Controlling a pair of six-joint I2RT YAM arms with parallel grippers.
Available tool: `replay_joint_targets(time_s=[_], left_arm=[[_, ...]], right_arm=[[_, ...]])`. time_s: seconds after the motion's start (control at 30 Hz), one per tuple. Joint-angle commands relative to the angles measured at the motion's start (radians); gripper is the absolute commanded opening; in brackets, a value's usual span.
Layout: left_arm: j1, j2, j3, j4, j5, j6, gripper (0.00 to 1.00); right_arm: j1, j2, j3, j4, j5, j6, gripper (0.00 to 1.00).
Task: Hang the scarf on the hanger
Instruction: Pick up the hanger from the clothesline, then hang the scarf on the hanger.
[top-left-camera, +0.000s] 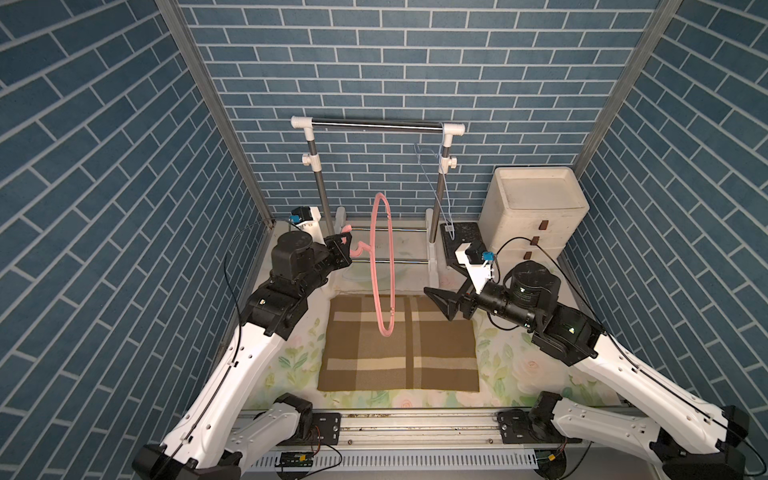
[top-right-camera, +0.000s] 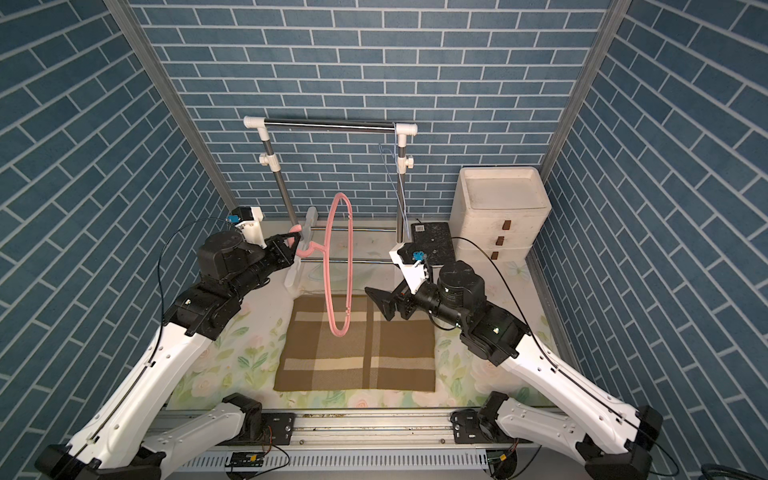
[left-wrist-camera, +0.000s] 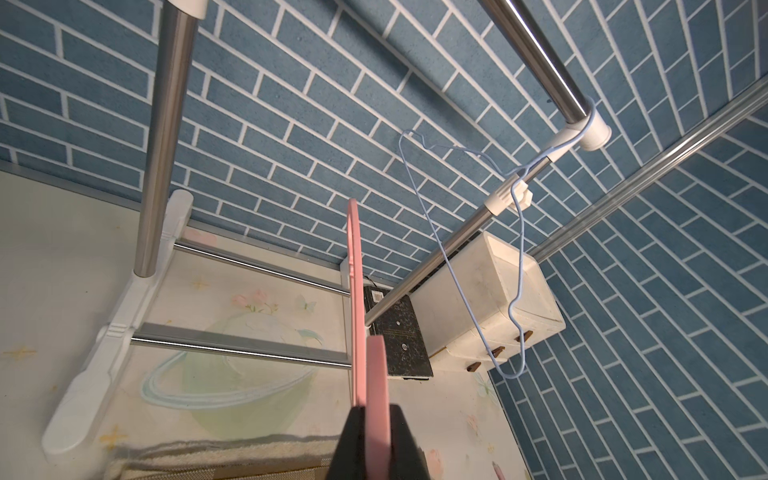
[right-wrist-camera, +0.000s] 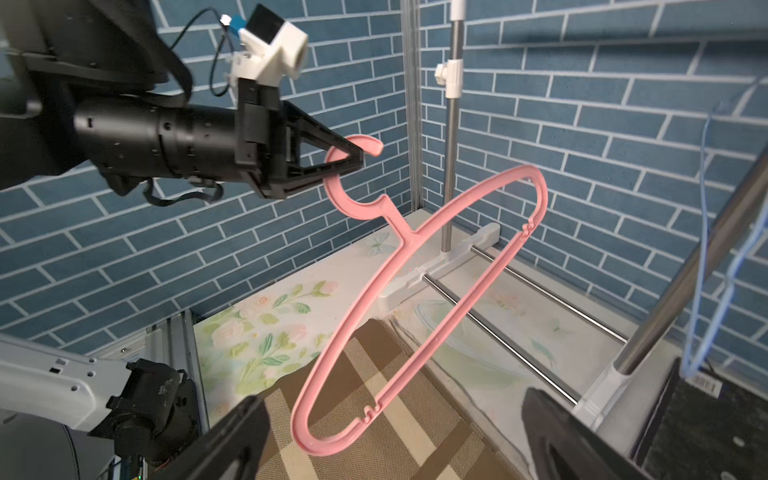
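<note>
My left gripper: black. Plastic clothes hanger: pink. Folded woven scarf: brown plaid, cream bands (one darker brown stripe). Thin wire hanger: pale blue. Wall panels: blue brick pattern, white joints. Table cover: pastel flowers, green leaves.

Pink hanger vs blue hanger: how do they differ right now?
The pink hanger is thick flat plastic; the blue hanger is thin wire. The pink hanger is held in the air by its hook, in the shut jaws of the left gripper; the blue hanger hangs from one end of the rack rail. Shared: both are bare, and the scarf lies flat below.
</note>
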Motion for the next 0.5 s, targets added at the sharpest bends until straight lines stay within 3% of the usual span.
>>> replay_joint_targets(time_s=[0.0, 0.13, 0.3, 0.47], left_arm=[[0.004, -0.014, -0.039, -0.024, 0.119, 0.005, 0.0], [0.004, -0.042, -0.12, 0.037, 0.207, -0.047, 0.0], [0.002, -0.081, -0.278, 0.198, 0.286, -0.135, 0.0], [-0.005, -0.118, -0.427, 0.343, 0.288, -0.191, 0.0]], right_arm=[[-0.109, -0.041, -0.125, 0.006, -0.217, 0.241, 0.99], [-0.29, -0.129, -0.3, 0.056, -0.275, 0.37, 0.99], [-0.485, -0.211, -0.467, 0.063, -0.359, 0.433, 0.99], [-0.648, -0.214, -0.612, 0.072, -0.464, 0.463, 0.99]])
